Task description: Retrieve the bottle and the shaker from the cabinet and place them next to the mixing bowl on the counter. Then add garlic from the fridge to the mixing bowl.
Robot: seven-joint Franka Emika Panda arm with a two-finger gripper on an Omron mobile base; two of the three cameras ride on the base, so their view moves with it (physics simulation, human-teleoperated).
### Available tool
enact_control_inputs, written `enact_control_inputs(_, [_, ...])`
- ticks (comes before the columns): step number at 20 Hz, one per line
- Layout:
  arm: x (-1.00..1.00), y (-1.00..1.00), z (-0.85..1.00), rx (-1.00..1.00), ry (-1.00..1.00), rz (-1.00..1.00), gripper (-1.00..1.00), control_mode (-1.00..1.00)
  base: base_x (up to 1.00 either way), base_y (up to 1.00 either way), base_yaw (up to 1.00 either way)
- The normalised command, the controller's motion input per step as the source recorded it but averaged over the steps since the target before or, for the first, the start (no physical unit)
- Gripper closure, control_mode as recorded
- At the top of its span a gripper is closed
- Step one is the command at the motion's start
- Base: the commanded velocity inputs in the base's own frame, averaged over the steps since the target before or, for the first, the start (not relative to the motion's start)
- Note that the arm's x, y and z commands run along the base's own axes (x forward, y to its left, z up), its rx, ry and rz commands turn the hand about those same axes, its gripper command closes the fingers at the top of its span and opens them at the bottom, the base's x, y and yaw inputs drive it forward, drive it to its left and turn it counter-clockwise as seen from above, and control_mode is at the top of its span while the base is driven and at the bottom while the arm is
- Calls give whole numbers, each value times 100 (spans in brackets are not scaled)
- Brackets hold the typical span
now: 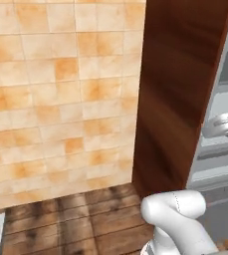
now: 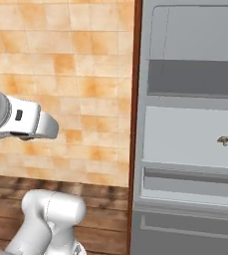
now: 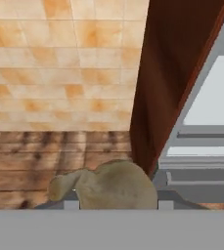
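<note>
- The garlic (image 3: 108,185) sits low in your hand view, a beige, lumpy bulb right between the fingers (image 3: 114,205), whose tips rise at either side of its base. I judge the fingers clamped on it: the bulb fills the gap between them.
- It rides out in front of the hand, so it is off any shelf, carried in the air above the wooden floor (image 3: 35,156).
- The fridge (image 2: 190,129) stands open on your right, grey shelves bare apart from one small brownish thing (image 2: 224,140) on the middle shelf; too small to name.
- A dark wood panel (image 1: 180,89) separates fridge from the tiled wall (image 1: 56,94). Your hand is near its edge, so swing clear of it.
- No bowl, bottle or shaker can be made out in these views. By my reading, garlic is the last item and the carry to the bowl is what remains.
- Keep the grip firm: a round bulb can roll out of flat fingers.
</note>
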Motion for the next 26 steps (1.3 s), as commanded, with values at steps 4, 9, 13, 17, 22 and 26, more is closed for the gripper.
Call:
enact_control_inputs(4, [0,0,0,0,0,0,100,100,87,83,46])
enact_control_inputs(9, [0,0,0,0,0,0,100,100,100,13,61])
enact_control_inputs(13, [0,0,0,0,0,0,100,100,84,-15,74])
enact_control_inputs(17, [0,0,0,0,0,0,100,100,48,-20,81])
enact_control_inputs(22, [0,0,0,0,0,0,100,100,36,-8,84])
enact_control_inputs(26, [0,0,0,0,0,0,100,100,47,-17,86])
